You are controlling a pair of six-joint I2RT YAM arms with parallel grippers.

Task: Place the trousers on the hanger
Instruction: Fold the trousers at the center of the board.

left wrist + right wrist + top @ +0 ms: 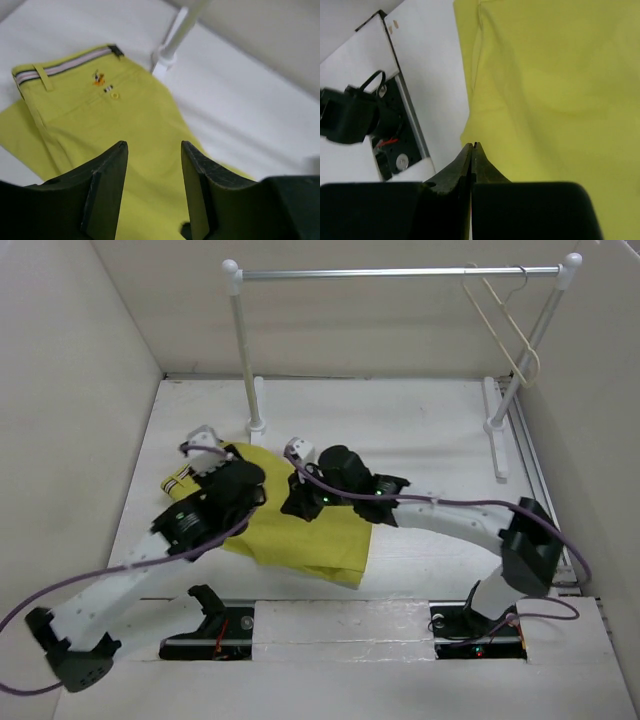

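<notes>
Overhead, trousers (310, 545) lie folded on white table (420, 440); left tool (154, 147) parted, right tool (472, 147) closed.

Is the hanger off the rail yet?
No, the hanger hangs by its hook from the rail, near its right post.

Open table (430, 450) right of trousers (300, 540); rail post (246, 360) close behind them.
</notes>
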